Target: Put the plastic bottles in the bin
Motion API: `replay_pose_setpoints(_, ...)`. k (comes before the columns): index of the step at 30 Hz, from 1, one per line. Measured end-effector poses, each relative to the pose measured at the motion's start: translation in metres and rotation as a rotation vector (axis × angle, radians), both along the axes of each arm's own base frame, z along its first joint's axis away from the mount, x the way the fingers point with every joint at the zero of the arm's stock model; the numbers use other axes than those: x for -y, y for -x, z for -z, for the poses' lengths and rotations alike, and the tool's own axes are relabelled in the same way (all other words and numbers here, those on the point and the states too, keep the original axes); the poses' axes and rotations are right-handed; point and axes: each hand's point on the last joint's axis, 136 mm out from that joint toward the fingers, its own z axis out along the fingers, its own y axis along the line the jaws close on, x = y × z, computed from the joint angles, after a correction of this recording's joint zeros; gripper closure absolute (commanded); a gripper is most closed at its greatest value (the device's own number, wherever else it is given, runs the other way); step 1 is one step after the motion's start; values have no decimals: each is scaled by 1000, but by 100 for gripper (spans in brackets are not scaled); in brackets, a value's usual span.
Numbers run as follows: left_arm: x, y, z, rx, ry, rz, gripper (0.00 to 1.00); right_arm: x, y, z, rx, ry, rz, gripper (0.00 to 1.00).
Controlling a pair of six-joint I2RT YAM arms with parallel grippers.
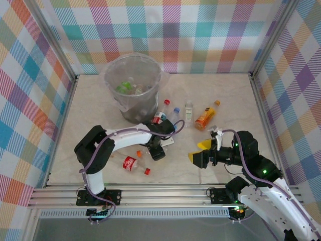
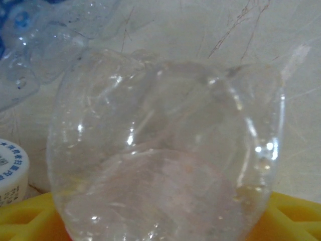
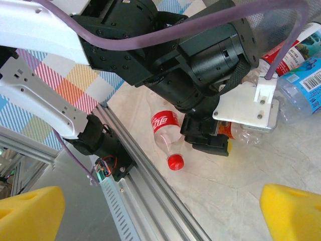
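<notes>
Clear, crumpled plastic spans the gap between the left gripper's [image 2: 160,226] yellow foam fingers [image 2: 30,218]. It is a small clear plastic bottle [image 2: 165,150] lying with its rounded base toward the wrist camera, and its walls reach across to both pads. The jaws stand partly apart with this bottle between them, but I cannot tell whether the pads press on it or only flank it. A white printed bottle end [image 2: 10,173] sits just outside the jaws on one side. Past the fingertips lies a clear bottle with a blue label [image 2: 20,20], apart from the pads. A red-labelled clear bottle with a red cap [image 1: 131,163] lies on the pale marbled tabletop [image 1: 241,100] behind the left jaws, on the arm-base side, near them but not touching. The round translucent grey-white bin with a clear liner [image 1: 145,108] stands upright beyond the same jaws, with a few bottles inside it. The right gripper [image 1: 199,150] has its yellow fingers spread wide with nothing between them. It points toward the left arm, so the red-labelled bottle lies ahead of its gap and well apart. An orange-labelled bottle [image 1: 205,118] lies off to the side of the right jaws, near them and untouched.
</notes>
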Motion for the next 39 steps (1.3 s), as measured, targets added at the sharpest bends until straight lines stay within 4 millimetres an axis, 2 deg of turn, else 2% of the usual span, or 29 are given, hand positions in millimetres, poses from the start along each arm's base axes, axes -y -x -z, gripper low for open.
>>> replay_pose_setpoints(4,-1,-1,0,7,-3,-11,31,0,1,1,-2,1,0,0)
replay_pose_setpoints(7,-1,-1,0,9,-4,-18,40,1,0,1,-2,3,3,0)
replay_pose_setpoints(14,3,0,-4,2,22,-35,47,1,-1,2,-3,5,7,0)
replay_pose_setpoints(18,11,-1,-16,8,70,-46,49,0,-2,3,-10,9,6,0)
replay_pose_setpoints(22,21,-3,-41,30,150,-60,50,-2,-4,6,-22,18,6,0)
replay_pose_setpoints(32,47,-4,-120,68,385,-105,51,-5,-9,6,-23,14,7,0)
replay_pose_setpoints(35,57,-6,-150,68,484,-125,52,-6,-9,4,-17,2,3,0)
replay_pose_setpoints(39,67,-13,-201,66,640,-154,53,-7,-9,5,-29,-5,4,0)
